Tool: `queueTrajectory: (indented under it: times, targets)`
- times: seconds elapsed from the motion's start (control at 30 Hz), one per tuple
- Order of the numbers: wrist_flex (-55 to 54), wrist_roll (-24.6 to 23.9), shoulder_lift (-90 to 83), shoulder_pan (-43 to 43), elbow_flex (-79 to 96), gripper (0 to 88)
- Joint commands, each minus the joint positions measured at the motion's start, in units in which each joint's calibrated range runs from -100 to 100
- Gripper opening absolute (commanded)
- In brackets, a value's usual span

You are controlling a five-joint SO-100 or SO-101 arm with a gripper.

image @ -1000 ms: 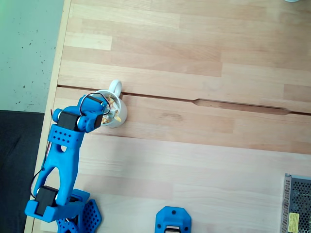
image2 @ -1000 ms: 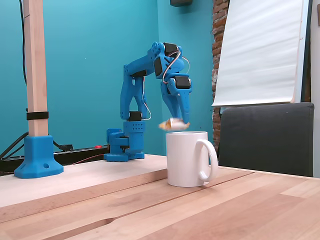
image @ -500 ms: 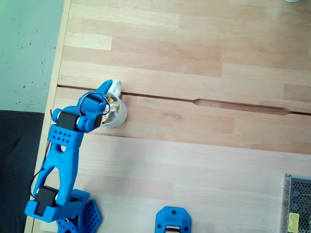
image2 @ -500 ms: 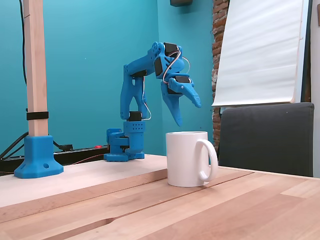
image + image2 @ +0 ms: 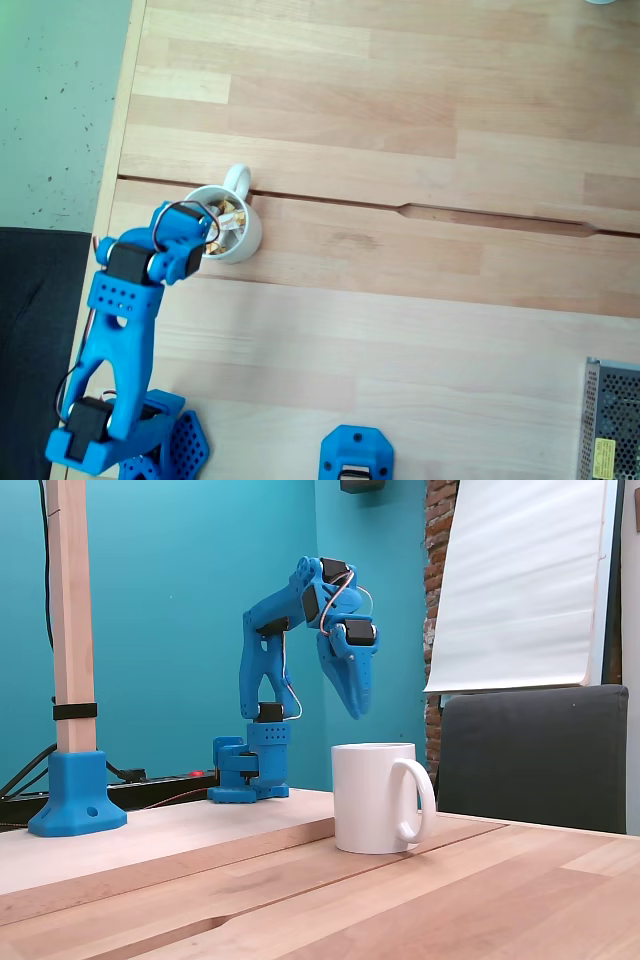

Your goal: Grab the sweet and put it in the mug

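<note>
Lifting away now, the claw (image 5: 356, 708) hangs closed and empty above the mug (image 5: 375, 797), where a second ago it held the sweet just over the rim and half a second ago its jaws were spread wide. Looking down from the top camera, gold-and-white wrappers (image 5: 231, 216) show inside the mug (image 5: 247, 236), so the sweet looks to have dropped in among others that look alike, though I cannot pick out which one it is. Judging by that, the drop is done and the blue arm (image 5: 118, 340) is backing off toward its base on the wooden table (image 5: 420, 300).
</note>
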Motion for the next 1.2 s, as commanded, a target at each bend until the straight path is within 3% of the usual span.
queueTrajectory:
  times: [0.0,0.5,0.8,1.17]
  targets:
    - [0.2,0.2,-8.3,-0.4,3.1,0.0]
    - [-1.6,0.3,-45.6,-6.8,41.8,0.0]
    - [-13.8,0.3,-67.6,-8.0,64.1,0.0]
    - [-28.1,0.3,-82.2,-8.1,83.9,0.0]
